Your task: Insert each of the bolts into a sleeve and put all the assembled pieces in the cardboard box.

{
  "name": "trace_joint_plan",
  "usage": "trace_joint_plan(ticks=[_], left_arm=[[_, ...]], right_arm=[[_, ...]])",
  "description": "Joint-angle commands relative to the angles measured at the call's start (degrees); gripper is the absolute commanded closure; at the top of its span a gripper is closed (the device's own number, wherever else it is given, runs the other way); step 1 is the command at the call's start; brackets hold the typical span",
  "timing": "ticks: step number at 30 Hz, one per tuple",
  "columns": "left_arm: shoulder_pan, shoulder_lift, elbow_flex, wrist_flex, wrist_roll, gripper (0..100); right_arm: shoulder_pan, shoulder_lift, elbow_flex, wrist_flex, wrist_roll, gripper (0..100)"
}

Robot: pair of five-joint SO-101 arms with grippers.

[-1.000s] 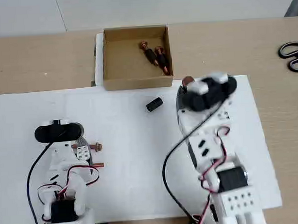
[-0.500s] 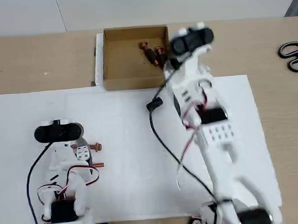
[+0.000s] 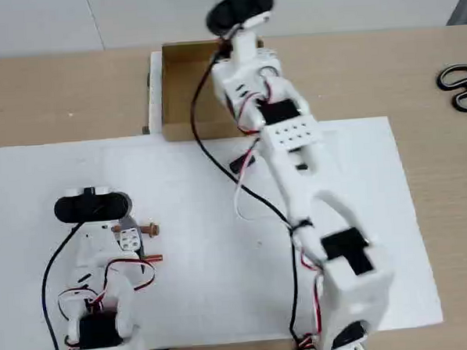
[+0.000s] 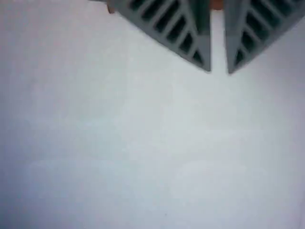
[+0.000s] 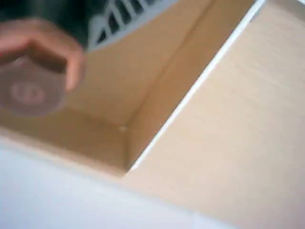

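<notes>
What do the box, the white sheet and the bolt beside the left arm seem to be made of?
Box: brown cardboard, matte, with folded walls. White sheet: probably paper, matte and lying flat. Bolt: likely metal with a coppery finish, going by its reddish colour; too small to be sure.

Cardboard box (image 3: 180, 91) behind paper sheet (image 3: 198, 247)

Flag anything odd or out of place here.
Nothing spilled or damaged. A black sleeve lies loose on the paper, partly under the right arm stretched over the cardboard box. Left gripper holds nothing. Scissors lie near the table edge.
</notes>
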Motion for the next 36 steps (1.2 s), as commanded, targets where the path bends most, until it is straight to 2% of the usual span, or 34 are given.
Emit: trace_joint_plan(ticks=[1,6,10,16,18,27,36], left_arm=[[-0.3,-0.4,-1.6,2.2,-0.4,99],[-0.4,-0.4,-4.1,7.1,-0.1,99],[-0.4,-0.4,-4.8,7.5,0.0,99],[-0.4,-0.4,-4.8,7.5,0.0,99],[-0.4,-0.4,-4.8,7.6,0.0,99],[-0.4,-0.4,-4.9,7.6,0.1,99],[-0.4,-0.5,-7.1,7.6,1.9,99]], right_arm=[[-0.7,3.3,-7.4,0.4,-0.3,99.4],[-1.5,7.5,-7.9,0.6,3.7,99.1],[-2.5,8.7,-8.0,3.3,8.1,98.1],[-3.3,8.7,-8.2,11.5,9.1,78.1],[-3.3,8.1,-8.2,13.6,9.0,74.5],[-1.5,-7.3,-8.2,24.7,8.9,74.6],[3.5,-10.9,-8.0,49.0,8.7,74.6]])
